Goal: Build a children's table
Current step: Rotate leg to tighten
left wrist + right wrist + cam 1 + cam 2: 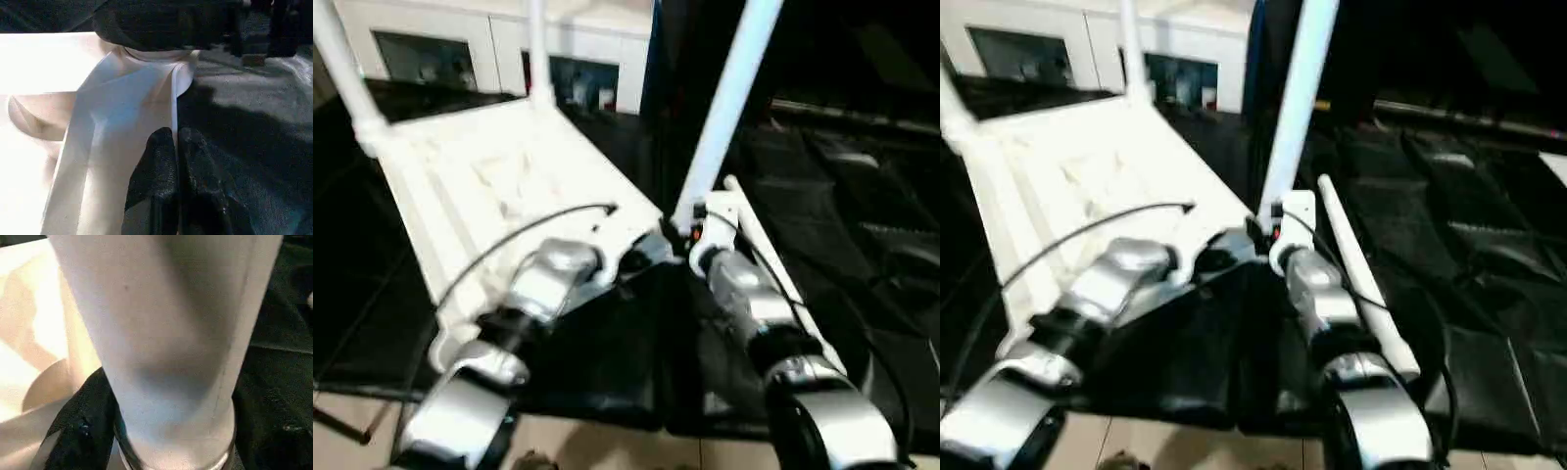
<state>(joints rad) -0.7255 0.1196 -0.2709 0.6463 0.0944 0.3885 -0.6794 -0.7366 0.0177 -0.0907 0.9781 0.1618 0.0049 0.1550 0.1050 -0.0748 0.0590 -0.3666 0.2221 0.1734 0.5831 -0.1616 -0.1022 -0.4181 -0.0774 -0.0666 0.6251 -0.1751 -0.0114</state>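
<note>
White tabletop, ribbed underside up. White legs: standing leg, loose leg lying on black cloth. Forearms silver, fingers black, black cable. Cabinets behind white with dark fronts.

- Head views soft with motion blur.
- Tabletop overexposed beside the shut left gripper.
- Black cloth shadowed, dim.
</note>
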